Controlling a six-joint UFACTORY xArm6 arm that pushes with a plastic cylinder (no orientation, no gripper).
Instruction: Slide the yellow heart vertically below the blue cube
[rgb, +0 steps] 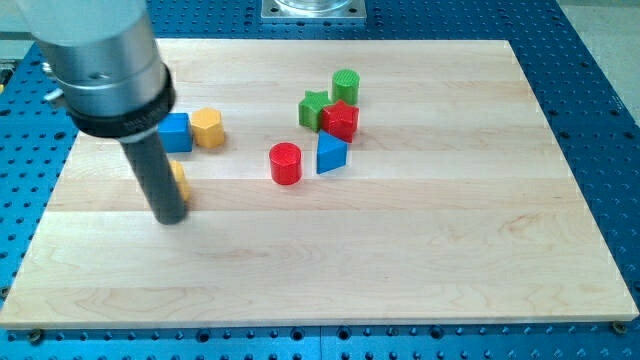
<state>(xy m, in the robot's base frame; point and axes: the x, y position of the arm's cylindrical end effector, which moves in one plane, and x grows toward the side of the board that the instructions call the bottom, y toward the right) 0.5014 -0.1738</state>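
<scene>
Camera view: my tip (170, 216) against yellow block (180, 180), below blue cube (176, 131); no pincer.

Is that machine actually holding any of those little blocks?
No, nothing is held. The arm ends in a plain rod; my tip sits on the board beside a yellow block, largely hidden behind the rod, below the blue cube.

Pale matt wooden board (400, 250) with visible grain, perforated blue metal table (590, 70) — smooth dark rod, brushed-metal collar (100, 60)
</scene>
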